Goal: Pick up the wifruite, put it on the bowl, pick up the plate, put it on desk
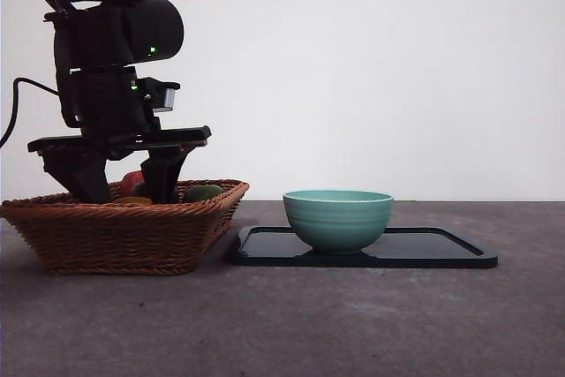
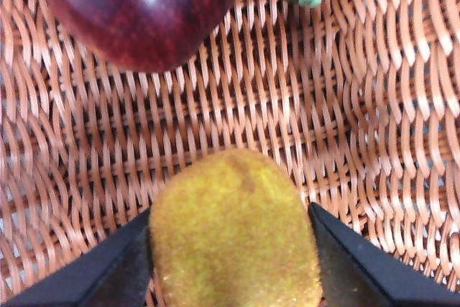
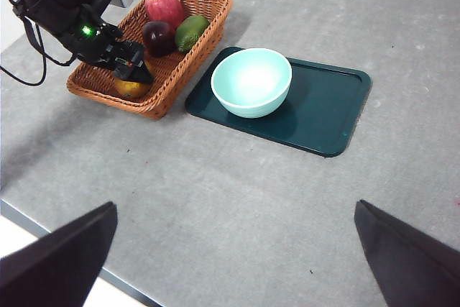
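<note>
The wifruite [image 2: 233,228], fuzzy and golden-brown, lies on the floor of the wicker basket [image 1: 115,236]. My left gripper [image 2: 230,213] reaches down into the basket, its two black jaws pressed against the fruit's two sides. From the right wrist view the left gripper [image 3: 136,73] covers most of the wifruite [image 3: 131,89]. The mint-green bowl [image 1: 338,218] stands empty on a flat dark green tray [image 1: 441,249] to the right of the basket. A plate as such is out of view. My right gripper [image 3: 233,249] hangs open high over the desk [image 3: 215,192], holding nothing.
In the basket [image 3: 172,84] also lie a dark red-purple fruit [image 2: 136,12], a green fruit [image 3: 189,31] and a red apple [image 3: 164,6]. The table's near edge [image 3: 65,246] runs below the right gripper. A black cable [image 1: 22,94] hangs behind the left arm.
</note>
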`<state>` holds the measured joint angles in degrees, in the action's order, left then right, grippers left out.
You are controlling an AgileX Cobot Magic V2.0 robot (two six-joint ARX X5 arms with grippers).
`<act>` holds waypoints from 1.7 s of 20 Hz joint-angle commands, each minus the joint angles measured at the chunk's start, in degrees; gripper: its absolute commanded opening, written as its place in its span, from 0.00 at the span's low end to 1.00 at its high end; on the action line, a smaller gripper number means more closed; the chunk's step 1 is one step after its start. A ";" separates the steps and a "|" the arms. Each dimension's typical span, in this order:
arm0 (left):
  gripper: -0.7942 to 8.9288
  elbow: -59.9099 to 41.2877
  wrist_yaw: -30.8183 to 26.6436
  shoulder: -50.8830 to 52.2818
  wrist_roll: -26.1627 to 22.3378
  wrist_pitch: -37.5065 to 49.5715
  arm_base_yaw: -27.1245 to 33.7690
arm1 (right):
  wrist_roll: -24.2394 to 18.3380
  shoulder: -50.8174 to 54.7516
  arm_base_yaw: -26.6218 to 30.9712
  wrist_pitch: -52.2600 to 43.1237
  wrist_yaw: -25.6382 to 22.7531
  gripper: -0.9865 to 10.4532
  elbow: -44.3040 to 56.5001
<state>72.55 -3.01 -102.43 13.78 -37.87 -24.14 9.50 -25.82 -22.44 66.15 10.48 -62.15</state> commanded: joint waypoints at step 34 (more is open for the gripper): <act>0.72 5.57 32.26 57.24 -18.21 -27.21 -3.37 | 0.76 -0.24 -0.26 -0.57 0.00 0.62 -0.33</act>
<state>77.43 28.88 -44.40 -3.57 -65.58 -27.20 9.50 -25.82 -22.44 66.15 10.48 -62.15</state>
